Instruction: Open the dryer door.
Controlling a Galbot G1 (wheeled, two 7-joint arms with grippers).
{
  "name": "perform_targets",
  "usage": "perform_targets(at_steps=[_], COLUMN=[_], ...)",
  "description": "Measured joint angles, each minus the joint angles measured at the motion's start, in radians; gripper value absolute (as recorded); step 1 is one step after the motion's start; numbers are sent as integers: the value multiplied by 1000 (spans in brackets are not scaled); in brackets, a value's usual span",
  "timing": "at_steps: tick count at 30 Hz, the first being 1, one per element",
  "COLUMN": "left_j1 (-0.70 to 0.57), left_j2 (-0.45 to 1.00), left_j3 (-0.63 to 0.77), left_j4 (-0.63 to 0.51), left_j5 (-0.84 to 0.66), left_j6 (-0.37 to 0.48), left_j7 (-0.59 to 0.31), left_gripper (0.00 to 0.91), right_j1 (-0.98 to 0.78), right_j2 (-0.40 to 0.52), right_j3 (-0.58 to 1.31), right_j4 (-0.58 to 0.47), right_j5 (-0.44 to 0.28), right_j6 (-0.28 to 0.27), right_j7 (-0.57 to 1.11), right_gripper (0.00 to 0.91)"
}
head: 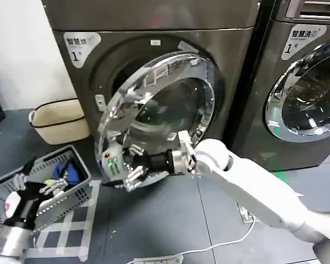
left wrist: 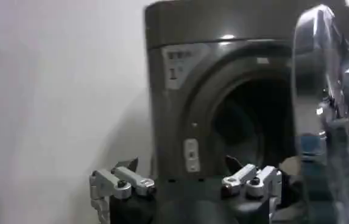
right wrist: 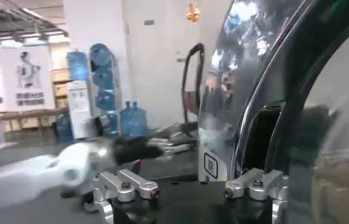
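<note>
One round, chrome-rimmed glass dryer door [head: 154, 115] is standing partly swung out from the dark grey dryer [head: 154, 33]. The right gripper [head: 133, 166] is working at the door's lower rim, fingers spread apart, not clamped. Risk: fingers slipping off the rim would be letting the door swing back. The left gripper [head: 44, 190] is hovering open over the grey laundry basket [head: 77, 195].

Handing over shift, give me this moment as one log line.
dryer door: partly open | right tool: open, at door's lower rim | left tool: open, idle over laundry basket
</note>
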Motion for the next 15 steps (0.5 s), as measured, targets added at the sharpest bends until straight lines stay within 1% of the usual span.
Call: perform_targets(at_steps=[9,15], left_j1=[-89,-165], left_j2=[172,287], left_j3=[96,195], left_j4=[71,115], left_j5=[-26,-77], left_j6=[-11,-12], left_j7=[51,74], left_gripper=[907,907], right_j1=[-57,-90], right_j2=[-71,-120], right_j3=[51,89], right_j4=[9,47], right_j5=[-1,-1], right_j6=[9,22], right_j7=[-124,-167], right_gripper=[907,907])
